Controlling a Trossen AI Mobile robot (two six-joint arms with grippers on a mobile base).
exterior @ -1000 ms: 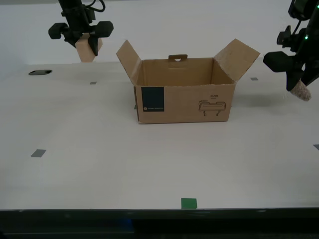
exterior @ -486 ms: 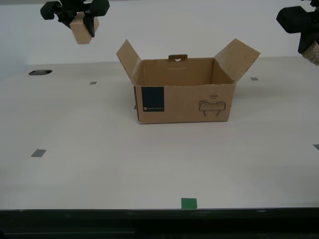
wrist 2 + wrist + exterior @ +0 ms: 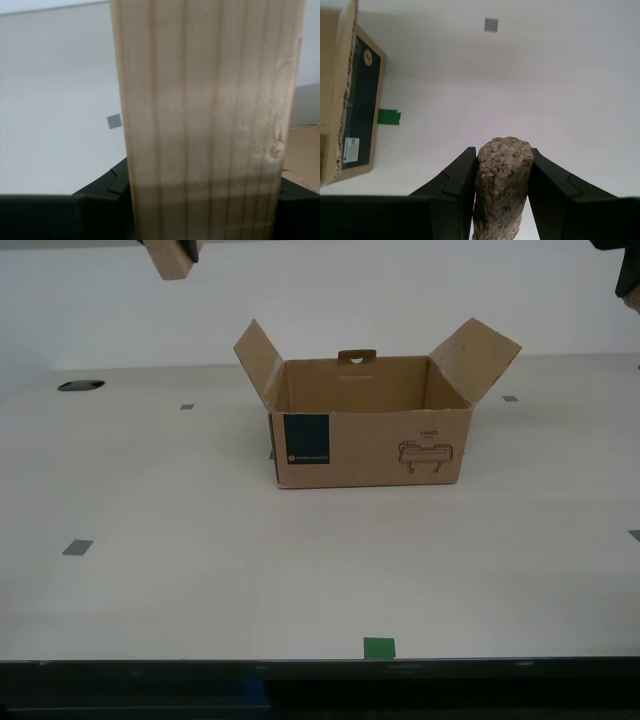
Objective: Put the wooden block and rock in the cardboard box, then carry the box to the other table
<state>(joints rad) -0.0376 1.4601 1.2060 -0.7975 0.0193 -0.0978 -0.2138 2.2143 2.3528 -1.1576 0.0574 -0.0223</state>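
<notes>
Both pieces are lifted and neither is in the cardboard box point(image 3: 370, 420) yet, so I judge the step in hand to be the raising of both pieces higher, ahead of any drop. My second tool point(image 3: 200, 200) is pinching the wooden block point(image 3: 207, 115), whose grain fills most of the second wrist view; in the exterior view only the block's lower end shows at the top edge, toward that view's left and well above the table point(image 3: 200, 570). My first tool point(image 3: 502, 200) is clamped on the rock point(image 3: 502, 185), its two dark fingers point(image 3: 455, 175) pressed against either side of the stone, with the box's dark blue label point(image 3: 362, 100) visible off to one side far below. The arm at the exterior view's top right corner is probably the one with the rock, though too little of it shows to be sure. The box stands open on the table, flaps spread, its inside apparently bare. The next move calls for bringing each tool over the opening, clear of the raised flaps, lowering, then releasing. The other table is not in sight.
</notes>
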